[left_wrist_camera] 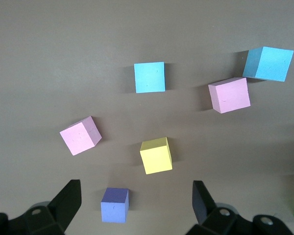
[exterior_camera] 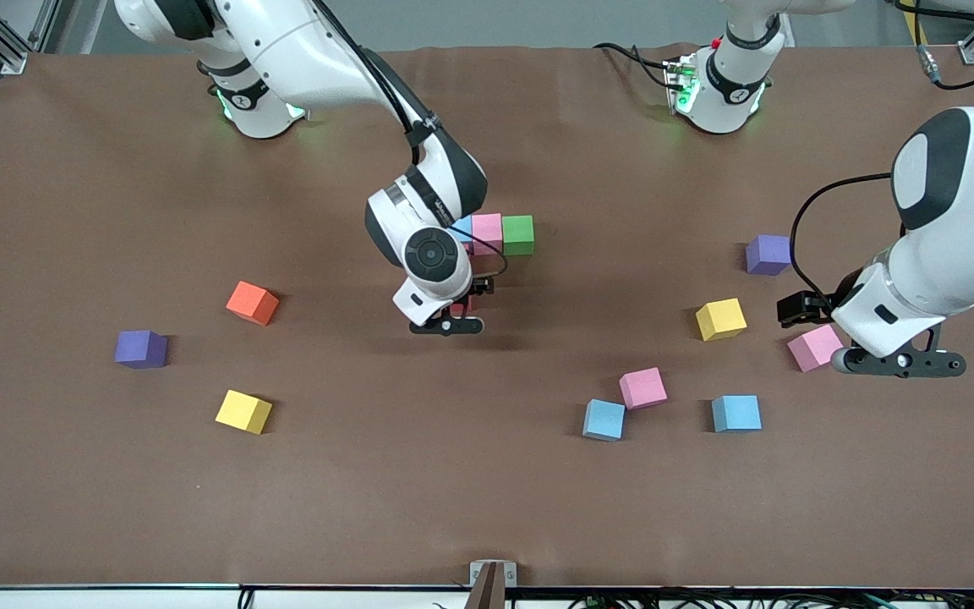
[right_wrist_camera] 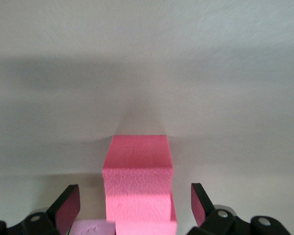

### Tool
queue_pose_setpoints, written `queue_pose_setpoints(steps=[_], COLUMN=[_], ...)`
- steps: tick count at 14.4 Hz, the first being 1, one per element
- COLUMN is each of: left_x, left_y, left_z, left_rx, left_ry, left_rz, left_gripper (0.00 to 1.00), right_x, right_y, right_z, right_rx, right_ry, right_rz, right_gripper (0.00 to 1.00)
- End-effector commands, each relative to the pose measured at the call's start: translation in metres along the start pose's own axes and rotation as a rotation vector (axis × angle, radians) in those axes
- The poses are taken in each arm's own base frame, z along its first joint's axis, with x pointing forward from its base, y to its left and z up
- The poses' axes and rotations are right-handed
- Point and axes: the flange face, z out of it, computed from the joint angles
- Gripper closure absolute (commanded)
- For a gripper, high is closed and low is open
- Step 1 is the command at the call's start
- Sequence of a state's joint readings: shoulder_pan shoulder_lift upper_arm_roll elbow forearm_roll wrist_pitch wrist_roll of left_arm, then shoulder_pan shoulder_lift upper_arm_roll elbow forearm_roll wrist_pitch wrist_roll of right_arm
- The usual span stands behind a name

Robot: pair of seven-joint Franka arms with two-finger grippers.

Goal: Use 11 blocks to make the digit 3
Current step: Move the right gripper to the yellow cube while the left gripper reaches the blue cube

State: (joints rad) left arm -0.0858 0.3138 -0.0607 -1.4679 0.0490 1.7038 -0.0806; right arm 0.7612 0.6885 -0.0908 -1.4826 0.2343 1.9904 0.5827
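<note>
A row of a light blue (exterior_camera: 461, 228), a pink (exterior_camera: 487, 233) and a green block (exterior_camera: 518, 234) lies mid-table. My right gripper (exterior_camera: 474, 296) hovers low just nearer the camera than that row. It is open, its fingers apart from a red block (right_wrist_camera: 138, 169) on each side. More red continues toward the light blue block; the front view hides most of it under the hand. My left gripper (exterior_camera: 801, 309) hangs open and empty (left_wrist_camera: 135, 188) toward the left arm's end, high above a yellow cube. Loose blocks: orange (exterior_camera: 252, 303), yellow (exterior_camera: 243, 412), yellow (exterior_camera: 720, 319), pink (exterior_camera: 643, 388), pink (exterior_camera: 814, 348), light blue (exterior_camera: 604, 419), light blue (exterior_camera: 736, 414).
A purple cube (exterior_camera: 141, 348) lies toward the right arm's end, another purple cube (exterior_camera: 768, 255) toward the left arm's end. Brown cloth (exterior_camera: 487, 507) covers the table, bare along the edge nearest the camera.
</note>
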Motion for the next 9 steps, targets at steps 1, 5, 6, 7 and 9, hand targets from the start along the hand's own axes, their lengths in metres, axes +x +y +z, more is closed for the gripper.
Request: queue_pose_setpoints(steps=[1, 5, 6, 7, 9], left_x=[-0.005, 0.003, 0.005, 0.011, 0.031], left_y=[-0.002, 0.011, 0.012, 0.013, 0.033], left_z=[-0.007, -0.004, -0.005, 0.004, 0.037], left_rx=[0.002, -0.007, -0.009, -0.008, -0.018], left_ry=[0.012, 0.05, 0.07, 0.078, 0.094], left_rz=[0.011, 0.007, 0.009, 0.01, 0.041], left_gripper=[0.0, 0.0, 0.0, 0.0, 0.0], right_x=[0.007, 0.055, 0.067, 0.079, 0.101], right_y=[0.031, 0.119, 0.143, 0.167, 0.216], right_z=[-0.073, -0.131, -0.135, -0.137, -0.136], right_rx=[0.043, 0.087, 0.089, 0.093, 0.092], right_ry=[0.011, 0.094, 0.103, 0.107, 0.117], right_rz=[0.038, 0.182, 0.218, 0.257, 0.326], right_gripper=[0.0, 0.0, 0.0, 0.0, 0.0])
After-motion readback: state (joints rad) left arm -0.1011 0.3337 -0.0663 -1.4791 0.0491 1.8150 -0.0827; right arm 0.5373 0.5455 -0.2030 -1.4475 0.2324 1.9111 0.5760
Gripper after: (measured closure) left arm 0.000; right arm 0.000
